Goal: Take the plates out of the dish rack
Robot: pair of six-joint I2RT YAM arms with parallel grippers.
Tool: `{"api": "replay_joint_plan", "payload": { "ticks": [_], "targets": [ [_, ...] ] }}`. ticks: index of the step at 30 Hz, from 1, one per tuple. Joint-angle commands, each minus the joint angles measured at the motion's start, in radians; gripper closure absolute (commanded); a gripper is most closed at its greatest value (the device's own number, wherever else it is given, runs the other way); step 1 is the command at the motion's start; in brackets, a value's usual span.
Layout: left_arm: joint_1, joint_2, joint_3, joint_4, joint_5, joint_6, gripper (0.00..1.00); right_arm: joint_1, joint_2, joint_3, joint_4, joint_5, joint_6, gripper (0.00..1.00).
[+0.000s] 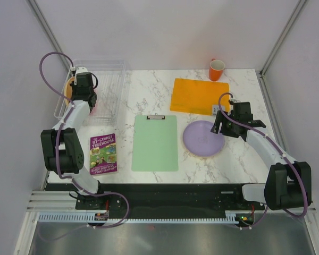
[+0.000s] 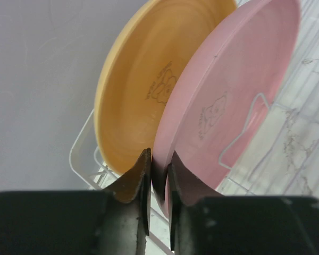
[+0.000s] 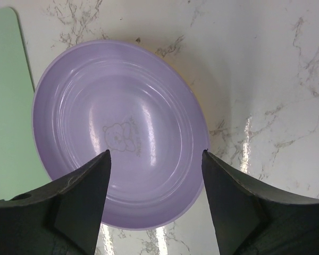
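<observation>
The white wire dish rack (image 1: 109, 71) stands at the table's back left. In the left wrist view a yellow-orange plate (image 2: 138, 90) and a pink plate (image 2: 234, 101) stand on edge in the rack (image 2: 82, 154). My left gripper (image 2: 159, 164) is shut on the pink plate's lower rim; from above it (image 1: 91, 103) is inside the rack. The lilac plate (image 1: 203, 139) lies flat on the table, right of centre. My right gripper (image 3: 155, 154) hangs open and empty just above the lilac plate (image 3: 122, 127). A second yellow-orange plate's edge shows under the lilac plate.
A green clipboard (image 1: 155, 142) lies at the centre, with a purple book (image 1: 103, 154) to its left. An orange mat (image 1: 199, 96) lies at the back right, with an orange mug (image 1: 217, 69) behind it. Walls close in on both sides.
</observation>
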Motion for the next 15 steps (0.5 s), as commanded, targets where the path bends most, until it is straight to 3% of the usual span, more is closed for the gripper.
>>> {"api": "replay_joint_plan", "payload": {
  "ticks": [1,2,8,15],
  "targets": [
    [0.001,-0.06,0.008,0.014,-0.043,-0.032,0.91,-0.006,-0.027,-0.003,0.026,-0.025,-0.013,0.24],
    [0.0,-0.064,0.007,0.012,-0.051,-0.032,0.98,-0.006,-0.028,-0.003,0.026,-0.028,-0.013,0.24],
    [-0.017,-0.091,0.013,0.053,-0.147,0.015,0.98,-0.006,-0.033,-0.006,0.028,-0.031,-0.013,0.23],
    [-0.086,-0.118,0.025,0.185,-0.293,0.173,0.98,-0.006,-0.036,-0.005,0.028,-0.045,-0.013,0.23]
  ]
}}
